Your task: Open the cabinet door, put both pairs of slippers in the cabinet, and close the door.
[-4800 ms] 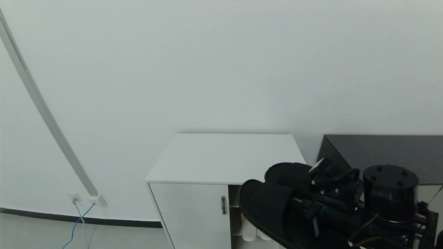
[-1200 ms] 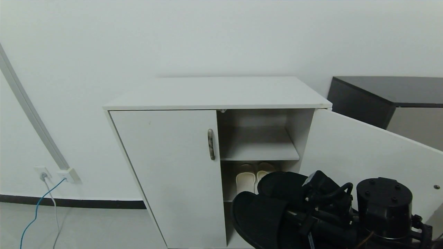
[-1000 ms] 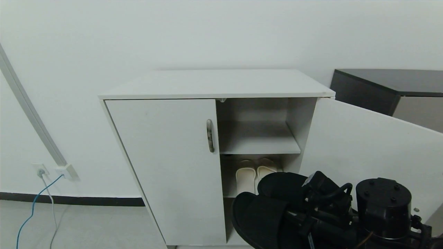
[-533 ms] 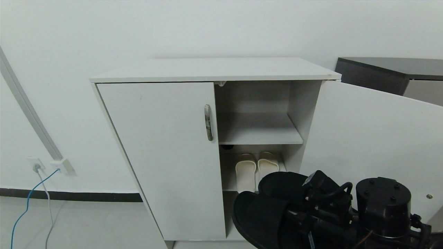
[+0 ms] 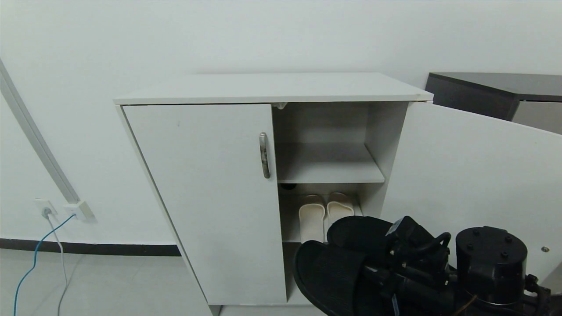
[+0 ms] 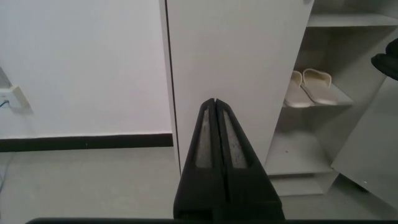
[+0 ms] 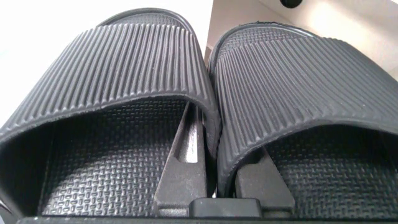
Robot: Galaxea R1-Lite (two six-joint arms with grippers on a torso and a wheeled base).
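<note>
The white cabinet has its left door closed and its right door swung wide open. A cream pair of slippers lies side by side on the middle shelf, also seen from the left wrist. Low in front of the open half hangs a black pair of slippers, held together. My right gripper is shut on them, one finger inside each slipper pinching their inner walls. My left gripper is shut with nothing in it, low before the closed door.
A metal handle sits on the closed door's edge. The top shelf is bare. A dark counter stands right of the cabinet. A wall socket with cables and a slanted trunking strip are at the left.
The head camera has sunk and neared, so the cabinet's front and shelves came into view. In the last half second little moved; the black slippers stay in my right gripper.
</note>
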